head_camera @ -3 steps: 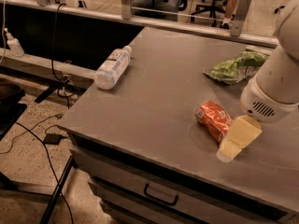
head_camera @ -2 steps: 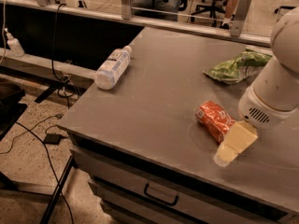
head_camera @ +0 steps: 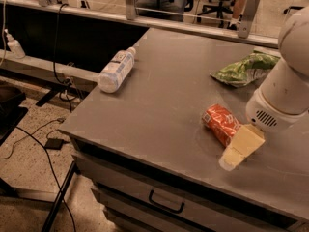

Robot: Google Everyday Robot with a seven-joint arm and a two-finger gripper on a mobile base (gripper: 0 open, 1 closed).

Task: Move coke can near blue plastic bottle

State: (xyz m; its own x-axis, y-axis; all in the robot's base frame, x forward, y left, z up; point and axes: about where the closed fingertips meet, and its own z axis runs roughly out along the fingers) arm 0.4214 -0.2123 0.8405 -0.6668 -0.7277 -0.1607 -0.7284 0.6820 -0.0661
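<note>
The red coke can [head_camera: 220, 123] lies on its side on the grey table [head_camera: 164, 95], right of the middle. My gripper [head_camera: 232, 157] hangs from the white arm [head_camera: 285, 91] and reaches down to the table right beside the can's near right end. The blue plastic bottle [head_camera: 116, 70] lies on its side at the table's left edge, cap pointing away, well apart from the can.
A green snack bag [head_camera: 245, 68] lies at the back right of the table. A small white spray bottle [head_camera: 13, 44] stands on a ledge at the far left. The table's front holds a drawer with a handle [head_camera: 166, 203]. Cables lie on the floor at the left.
My gripper has hardly moved beside the can. The can and the bottle have not moved.
</note>
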